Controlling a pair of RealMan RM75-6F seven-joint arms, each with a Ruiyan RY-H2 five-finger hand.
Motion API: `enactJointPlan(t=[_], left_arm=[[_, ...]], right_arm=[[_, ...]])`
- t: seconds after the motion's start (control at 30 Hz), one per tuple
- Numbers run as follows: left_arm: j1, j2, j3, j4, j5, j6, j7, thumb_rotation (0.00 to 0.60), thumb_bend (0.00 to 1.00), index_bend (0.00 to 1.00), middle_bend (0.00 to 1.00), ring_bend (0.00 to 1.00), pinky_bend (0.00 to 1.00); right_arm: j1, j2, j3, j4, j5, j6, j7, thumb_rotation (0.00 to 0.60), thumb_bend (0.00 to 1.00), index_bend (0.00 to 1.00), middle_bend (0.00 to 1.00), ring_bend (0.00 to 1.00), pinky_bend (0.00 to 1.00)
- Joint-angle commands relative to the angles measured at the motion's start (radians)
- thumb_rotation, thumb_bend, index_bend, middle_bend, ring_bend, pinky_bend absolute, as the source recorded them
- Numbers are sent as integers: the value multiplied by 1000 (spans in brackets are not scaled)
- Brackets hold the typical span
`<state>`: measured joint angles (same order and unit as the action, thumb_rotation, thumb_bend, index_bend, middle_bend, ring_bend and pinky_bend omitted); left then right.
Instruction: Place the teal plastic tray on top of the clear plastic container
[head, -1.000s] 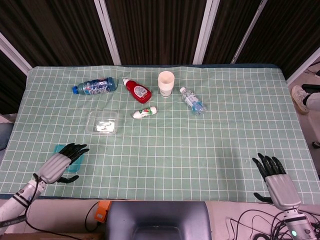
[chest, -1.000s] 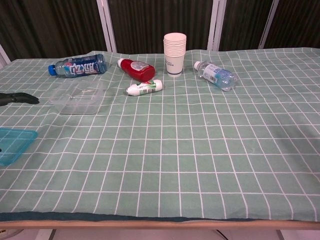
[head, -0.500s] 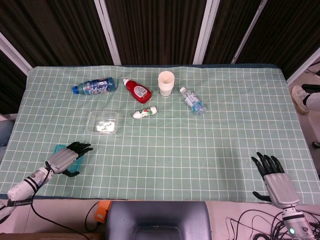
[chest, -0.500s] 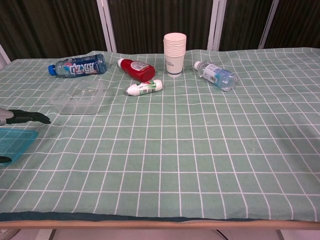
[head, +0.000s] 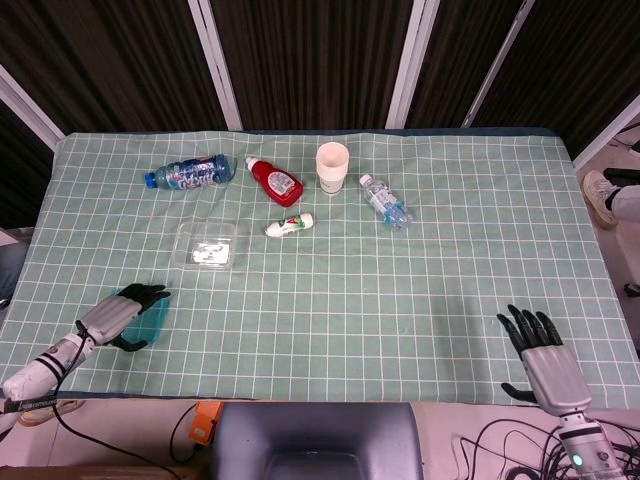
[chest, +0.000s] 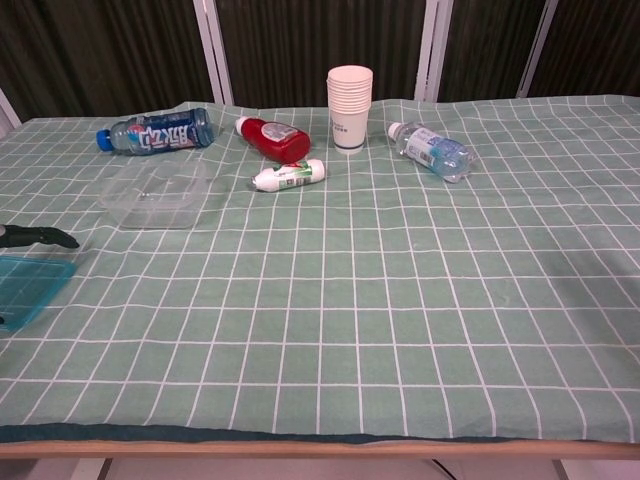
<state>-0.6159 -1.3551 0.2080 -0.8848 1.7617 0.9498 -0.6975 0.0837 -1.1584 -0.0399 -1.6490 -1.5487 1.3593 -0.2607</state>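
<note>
The teal plastic tray (head: 153, 321) (chest: 30, 286) lies flat near the table's front left corner. My left hand (head: 118, 319) arches over its left part. The dark fingertips (chest: 42, 237) hover just past the tray's far edge and the thumb sits by its near edge; no firm hold shows. The clear plastic container (head: 207, 245) (chest: 153, 195) stands empty on the cloth, behind and to the right of the tray. My right hand (head: 541, 357) hovers at the front right edge with fingers spread and nothing in it; the chest view does not show it.
Along the back lie a blue-labelled bottle (head: 190, 173), a red bottle (head: 275, 180), a small white bottle (head: 290, 225) and a clear water bottle (head: 385, 202). A stack of paper cups (head: 332, 165) stands among them. A green checked cloth (head: 400, 300) covers the table.
My left hand has drawn back to the left and lowered over the tray's left part. The tray has barely moved. The right hand has shifted slightly to the left.
</note>
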Motion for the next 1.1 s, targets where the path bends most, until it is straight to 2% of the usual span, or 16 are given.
enactJointPlan(t=[0.03,0.47,0.9,1.0,1.1], left_arm=[[0,-10,7,16,-6,-8,-8,600,232,0,0,0,0],[-7,-46,29,83,-20,-52,1,600,227,0,0,0,0],[-21,-46,49,83,-37,-97,-26,600,219,0,0,0,0],[-27,-42,54,72,-40,-113,-30,600,220,0,24,31,53],[-23,-46,55,75,-46,-113,-27,600,226,0,136,129,160]], right_arm=[[1,0,0,0,1,0,0,600,64,0,0,0,0],[2,-1,0,0,2,0,-2,600,65,0,0,0,0],[4,-4,-1,0,6,-3,-10,600,65,0,0,0,0],[3,-3,-1,0,5,-2,-8,600,64,0,0,0,0],[3,-2,-2,-1,4,0,-7,600,65,0,0,0,0]])
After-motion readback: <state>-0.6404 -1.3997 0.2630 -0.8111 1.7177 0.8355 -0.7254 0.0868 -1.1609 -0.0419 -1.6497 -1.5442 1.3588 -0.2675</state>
